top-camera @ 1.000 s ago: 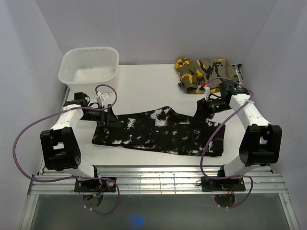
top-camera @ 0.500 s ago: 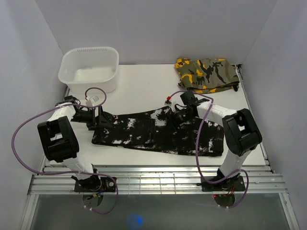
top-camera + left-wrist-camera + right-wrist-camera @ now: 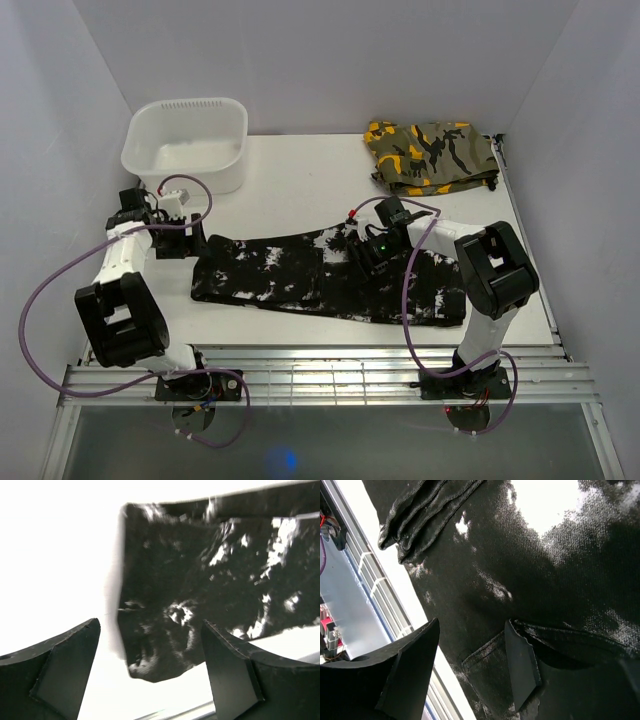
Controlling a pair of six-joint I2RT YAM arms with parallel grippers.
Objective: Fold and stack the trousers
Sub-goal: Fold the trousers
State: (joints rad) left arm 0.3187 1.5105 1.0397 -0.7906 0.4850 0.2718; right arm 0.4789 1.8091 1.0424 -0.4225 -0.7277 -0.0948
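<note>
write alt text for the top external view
Black, white-splotched trousers lie spread across a table, the left gripper open at their left end and the right gripper open over their middle. A white tub and a camouflage garment sit behind.

Lab booth: white walls (image 3: 320, 60), aluminium rails (image 3: 330, 375)
</note>
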